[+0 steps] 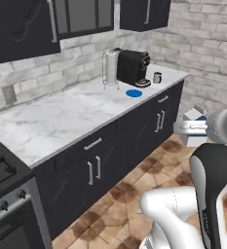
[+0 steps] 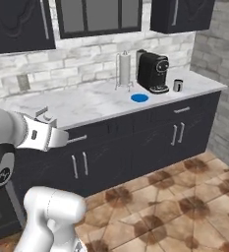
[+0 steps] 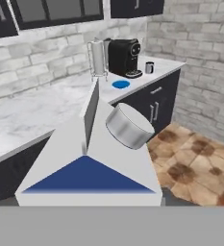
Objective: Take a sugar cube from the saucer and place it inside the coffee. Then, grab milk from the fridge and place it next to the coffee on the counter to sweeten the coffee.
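Observation:
My gripper (image 1: pixel 185 129) is shut on the milk (image 1: pixel 195 116), a white carton with a blue band, held in the air over the floor well short of the counter (image 1: pixel 61 116). In the hand view the milk (image 3: pixel 92 158) is close up and hides the fingertips. Far along the counter lies the blue saucer (image 1: pixel 133 93), with the grey coffee mug (image 1: pixel 157 77) beyond it near the end. From the right base view the gripper (image 2: pixel 51 122) hangs left of the saucer (image 2: pixel 139 98) and mug (image 2: pixel 178 85). The sugar cube is too small to make out. The fridge is out of view.
A black coffee machine (image 1: pixel 133 68) and a paper towel holder (image 1: pixel 111 68) stand behind the saucer. A stove (image 1: pixel 3 180) adjoins the counter's left end. Dark cabinets with handles line the front, above a tiled floor (image 2: pixel 185 197). A brick wall closes off the right.

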Available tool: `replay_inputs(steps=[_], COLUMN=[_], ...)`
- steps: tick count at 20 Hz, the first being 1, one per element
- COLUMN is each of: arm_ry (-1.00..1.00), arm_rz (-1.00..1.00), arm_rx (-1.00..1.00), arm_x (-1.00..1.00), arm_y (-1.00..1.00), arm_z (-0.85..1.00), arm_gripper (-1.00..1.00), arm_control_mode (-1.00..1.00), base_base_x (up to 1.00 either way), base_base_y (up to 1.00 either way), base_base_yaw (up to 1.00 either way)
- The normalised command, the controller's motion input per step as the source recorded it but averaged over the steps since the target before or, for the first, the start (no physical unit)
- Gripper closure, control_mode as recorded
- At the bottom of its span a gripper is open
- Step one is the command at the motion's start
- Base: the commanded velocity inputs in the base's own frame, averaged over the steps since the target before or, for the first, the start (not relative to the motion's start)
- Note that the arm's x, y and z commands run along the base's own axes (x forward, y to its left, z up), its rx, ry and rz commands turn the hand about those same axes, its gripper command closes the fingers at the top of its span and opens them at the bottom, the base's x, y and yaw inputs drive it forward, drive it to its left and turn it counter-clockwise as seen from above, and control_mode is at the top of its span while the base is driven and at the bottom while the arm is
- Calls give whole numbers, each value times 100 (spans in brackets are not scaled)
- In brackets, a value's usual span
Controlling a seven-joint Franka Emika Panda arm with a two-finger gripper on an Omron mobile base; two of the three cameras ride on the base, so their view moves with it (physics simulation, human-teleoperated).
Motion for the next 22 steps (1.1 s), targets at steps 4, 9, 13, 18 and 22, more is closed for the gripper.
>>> replay_inputs(steps=[4,9,13,18,22], arm_ry=[0,0,0,0,0], arm_rz=[0,0,0,0,0], arm_rx=[0,0,0,0,0], arm_x=[0,0,0,0,0], arm_y=[0,0,0,0,0], arm_z=[0,0,0,0,0], arm_gripper=[100,100,100,100,100], arm_control_mode=[100,100,100,100,100], base_base_x=[100,100,100,100,100], base_base_y=[-91,-86,-80,-68,-62], base_base_yaw=[-1,0,0,0,5])
